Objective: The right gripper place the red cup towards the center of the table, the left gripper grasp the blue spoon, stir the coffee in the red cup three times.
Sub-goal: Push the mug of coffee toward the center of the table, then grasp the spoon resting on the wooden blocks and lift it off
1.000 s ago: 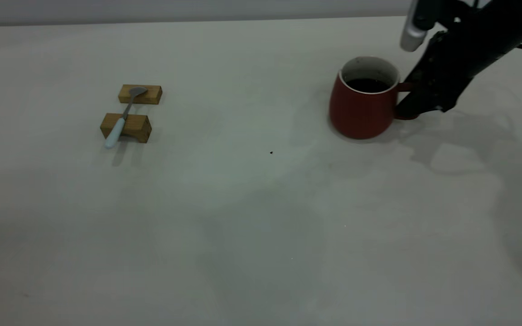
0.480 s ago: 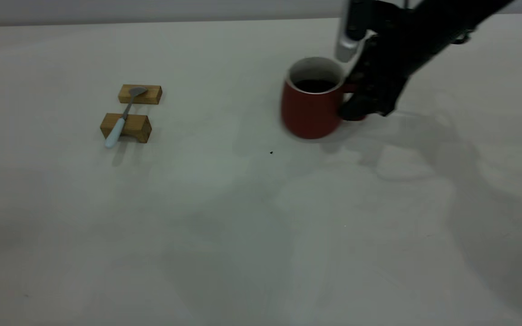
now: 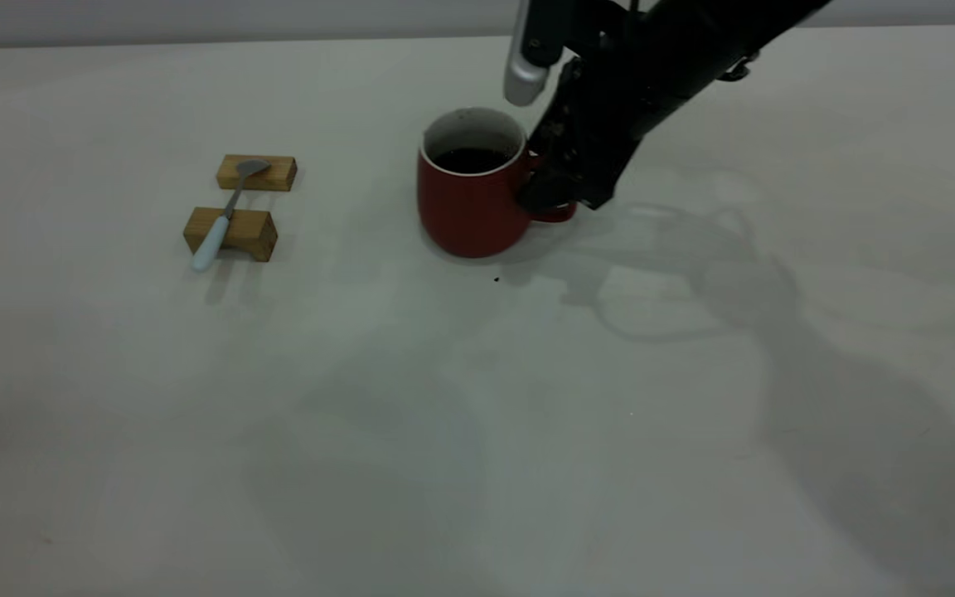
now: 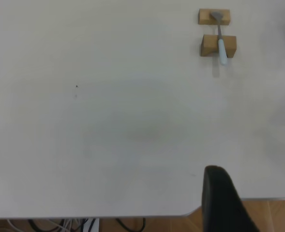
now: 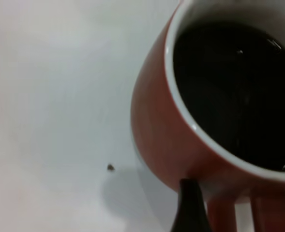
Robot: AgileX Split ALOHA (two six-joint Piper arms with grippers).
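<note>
Red cup holds dark coffee; right claw clamped on handle; left claw spread.

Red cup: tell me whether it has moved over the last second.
Yes. The red cup, held at its handle by the right gripper, slid left toward the wooden blocks holding the blue spoon.

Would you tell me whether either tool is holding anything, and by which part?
The right tool grips the red cup by its loop handle. The left tool holds nothing.
</note>
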